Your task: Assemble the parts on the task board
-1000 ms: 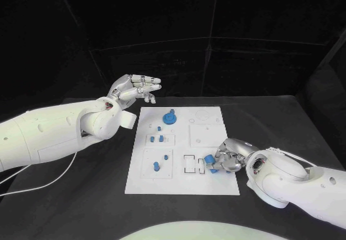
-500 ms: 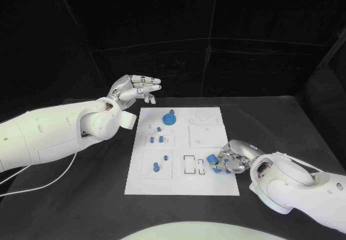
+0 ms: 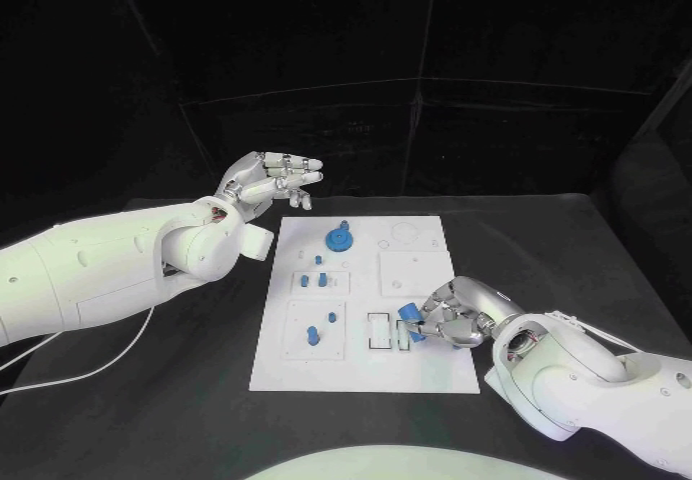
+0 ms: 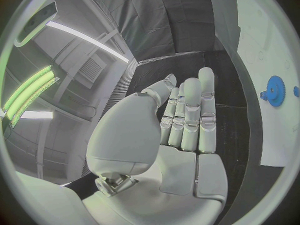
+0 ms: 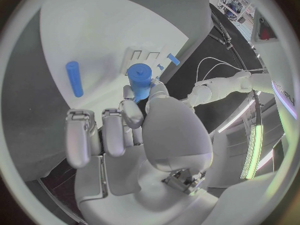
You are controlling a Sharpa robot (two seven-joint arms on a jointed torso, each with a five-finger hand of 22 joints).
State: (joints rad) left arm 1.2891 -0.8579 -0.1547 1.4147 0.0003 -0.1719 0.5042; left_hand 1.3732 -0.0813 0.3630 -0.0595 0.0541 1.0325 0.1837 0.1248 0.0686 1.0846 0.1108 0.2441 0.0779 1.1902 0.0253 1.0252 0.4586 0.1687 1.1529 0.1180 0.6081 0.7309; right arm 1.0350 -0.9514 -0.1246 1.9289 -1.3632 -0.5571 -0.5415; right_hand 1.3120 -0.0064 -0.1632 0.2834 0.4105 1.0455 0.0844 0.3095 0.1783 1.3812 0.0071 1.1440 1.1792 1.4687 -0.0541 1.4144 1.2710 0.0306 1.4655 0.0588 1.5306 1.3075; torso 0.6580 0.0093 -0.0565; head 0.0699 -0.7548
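Nearest, at the board's right near corner: right hand [image 3: 459, 318] low over the task board [image 3: 418, 370], fingers [image 5: 134, 114] curled in and pinching a blue peg [image 5: 140, 78] between thumb and a fingertip, remaining fingers folded alongside. Same peg [image 3: 410, 313] seen from the head view poking out toward the board's middle, just beside the pair of rectangular slots [image 3: 388, 331]. In the right wrist view, a loose blue cylinder [image 5: 74, 78] lying flat on the white plate beyond the fingers.

Further in, on the board's left column: two small blue parts [image 3: 316, 330] on the near square panel, then two more blue pieces [image 3: 316, 276] on the panel beyond.

Toward the far edge: a blue gear [image 3: 339, 237] on the board, also visible from the left wrist view [image 4: 274, 88].

Farthest, off the board's far left corner: left hand [image 3: 270, 179] raised well above the black worktop [image 3: 173, 390], holding nothing, fingers [image 4: 191, 110] straight and lying side by side, thumb apart from them.
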